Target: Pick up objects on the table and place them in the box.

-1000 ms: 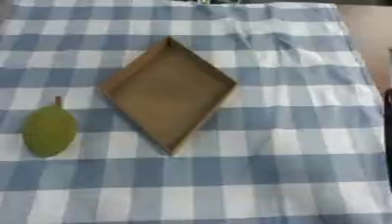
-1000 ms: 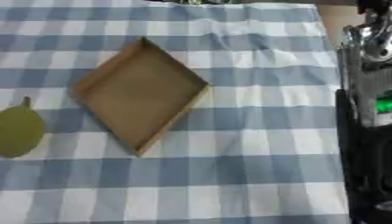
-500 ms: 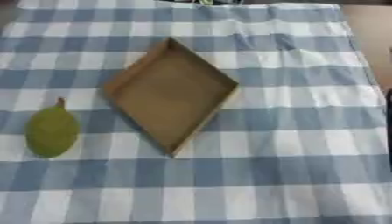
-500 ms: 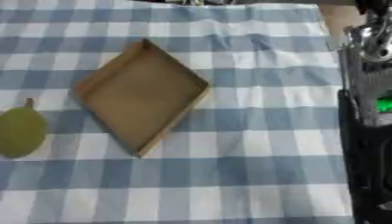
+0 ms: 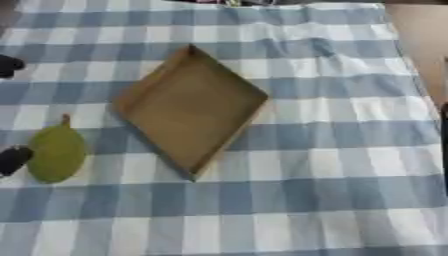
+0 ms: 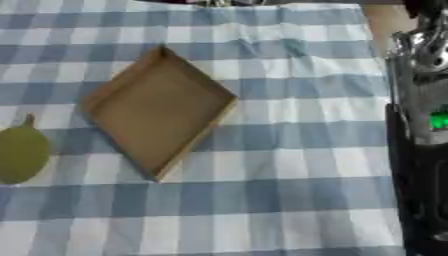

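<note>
Our left robot hand shows only as dark tips at the left edge of the left eye view: one tip just beside the green fruit, and another dark piece higher up at the same edge. We cannot tell whether its fingers are straight or curled, nor whether the lower tip touches the fruit or merely sits next to it.

Our right robot hand itself shows only in part, at the right edge of the right eye view. We see mostly the right arm, black and silver with a green light, running down the right edge of the right eye view.

Immediately right of the lower left tip lies the fruit, pear-shaped, yellow-green, with a short stem pointing away from us. It rests on the blue and white checked cloth that covers the tabletop, apart from the box.

Further right of that tip, past the fruit, sits the box, a shallow brown cardboard tray turned so that one corner points toward us and one away. It holds nothing. The fruit lies near its left corner without touching it. The box stands well apart from the right arm.
</note>
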Controlling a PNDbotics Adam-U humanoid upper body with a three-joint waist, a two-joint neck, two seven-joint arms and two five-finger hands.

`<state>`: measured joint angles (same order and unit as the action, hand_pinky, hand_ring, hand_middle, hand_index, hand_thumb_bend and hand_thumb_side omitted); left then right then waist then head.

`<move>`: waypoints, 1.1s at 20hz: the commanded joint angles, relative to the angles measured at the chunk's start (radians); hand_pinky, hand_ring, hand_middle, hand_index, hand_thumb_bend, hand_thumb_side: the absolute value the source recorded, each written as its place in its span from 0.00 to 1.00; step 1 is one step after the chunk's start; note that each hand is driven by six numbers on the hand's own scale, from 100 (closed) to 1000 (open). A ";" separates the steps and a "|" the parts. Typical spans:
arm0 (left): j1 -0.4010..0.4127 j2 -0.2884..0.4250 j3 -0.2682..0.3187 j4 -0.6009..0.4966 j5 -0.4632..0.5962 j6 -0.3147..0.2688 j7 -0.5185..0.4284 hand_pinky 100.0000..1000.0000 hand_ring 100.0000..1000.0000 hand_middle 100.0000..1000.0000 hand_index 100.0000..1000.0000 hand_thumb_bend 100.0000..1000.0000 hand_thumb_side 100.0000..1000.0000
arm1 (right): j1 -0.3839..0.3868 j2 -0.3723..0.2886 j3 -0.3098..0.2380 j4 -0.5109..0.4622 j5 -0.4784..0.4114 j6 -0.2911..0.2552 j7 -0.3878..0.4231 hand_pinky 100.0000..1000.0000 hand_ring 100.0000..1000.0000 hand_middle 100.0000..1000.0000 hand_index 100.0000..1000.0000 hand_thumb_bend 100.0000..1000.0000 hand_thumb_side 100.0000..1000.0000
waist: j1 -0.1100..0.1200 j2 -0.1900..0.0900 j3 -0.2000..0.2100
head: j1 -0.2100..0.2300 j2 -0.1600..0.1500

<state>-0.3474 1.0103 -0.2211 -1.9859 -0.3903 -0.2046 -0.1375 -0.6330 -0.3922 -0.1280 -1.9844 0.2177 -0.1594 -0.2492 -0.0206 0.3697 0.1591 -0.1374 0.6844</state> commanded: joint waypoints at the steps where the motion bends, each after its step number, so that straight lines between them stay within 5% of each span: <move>1: -0.037 0.053 -0.041 -0.014 0.030 0.025 -0.053 0.91 0.81 0.84 0.97 0.40 0.73 | -0.011 -0.027 0.001 -0.016 -0.001 0.003 0.001 0.83 0.79 0.70 0.78 0.00 0.53 | 0.005 -0.020 -0.002 | 0.011 -0.003; 7: -0.091 0.055 -0.109 -0.014 0.064 0.095 -0.144 0.93 0.82 0.84 0.97 0.47 0.68 | -0.008 -0.025 0.004 -0.016 -0.003 0.005 0.005 0.83 0.78 0.70 0.78 0.00 0.53 | 0.008 -0.021 -0.006 | 0.039 0.014; 11: -0.097 0.056 -0.126 -0.014 0.051 0.191 -0.173 0.93 0.83 0.81 0.95 0.51 0.66 | -0.007 -0.025 0.006 -0.016 -0.005 0.006 0.008 0.83 0.78 0.70 0.78 0.00 0.53 | 0.009 -0.023 -0.006 | 0.044 0.014; 22: -0.089 0.052 -0.167 -0.014 -0.056 0.359 -0.264 0.94 0.86 0.80 0.93 0.65 0.65 | -0.009 -0.021 0.009 -0.016 -0.008 0.006 0.011 0.83 0.78 0.69 0.78 0.00 0.53 | 0.012 -0.024 -0.012 | 0.050 0.009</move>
<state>-0.4311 1.0290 -0.3938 -1.9860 -0.4312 0.1394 -0.3924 -0.6318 -0.3923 -0.1165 -1.9844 0.2132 -0.1535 -0.2416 -0.0139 0.3690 0.1478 -0.0898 0.6939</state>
